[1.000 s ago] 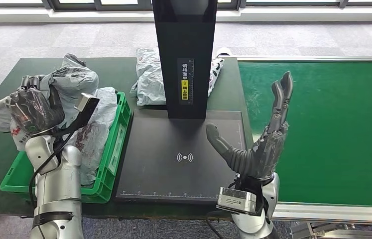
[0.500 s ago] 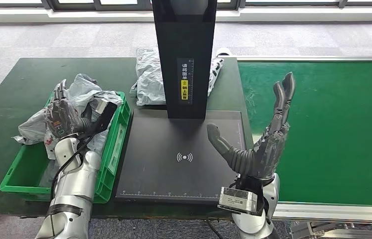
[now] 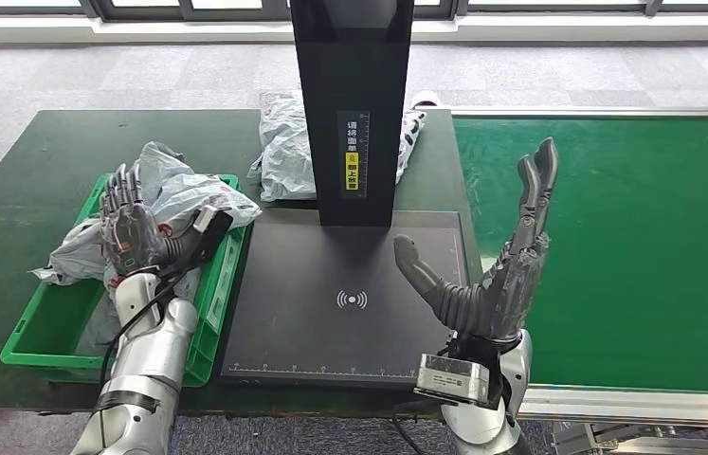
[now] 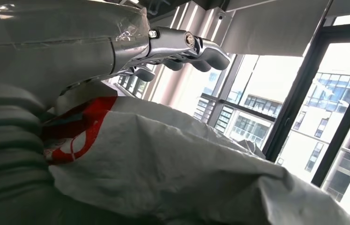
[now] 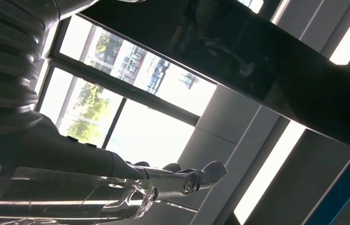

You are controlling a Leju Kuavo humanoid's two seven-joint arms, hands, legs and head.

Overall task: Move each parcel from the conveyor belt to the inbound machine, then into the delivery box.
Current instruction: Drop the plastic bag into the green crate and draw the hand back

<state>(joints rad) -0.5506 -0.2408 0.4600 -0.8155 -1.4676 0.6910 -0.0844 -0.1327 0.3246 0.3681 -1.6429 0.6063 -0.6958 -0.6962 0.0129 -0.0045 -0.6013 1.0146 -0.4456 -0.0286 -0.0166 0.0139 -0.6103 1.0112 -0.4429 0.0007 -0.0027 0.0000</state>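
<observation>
A grey plastic parcel (image 3: pixel 189 194) with red print lies in the green delivery box (image 3: pixel 32 327) at the left of the table. My left hand (image 3: pixel 129 230) stands at the parcel's near side with its fingers spread upward. The left wrist view has the parcel (image 4: pixel 163 159) lying against the palm and the fingers (image 4: pixel 182 44) stretched out straight above it, not curled round it. My right hand (image 3: pixel 501 275) is raised and open, holding nothing, at the seam between the inbound machine's black plate (image 3: pixel 331 313) and the green conveyor belt (image 3: pixel 634 237).
The machine's black post (image 3: pixel 353 95) rises from the back of the plate. A second grey parcel (image 3: pixel 281 156) lies on the table behind that post. The dark green table (image 3: pixel 27 161) runs left of the box.
My left hand has come down with the parcel into the green box and its fingers have spread, letting the parcel settle. The right hand has not moved.
</observation>
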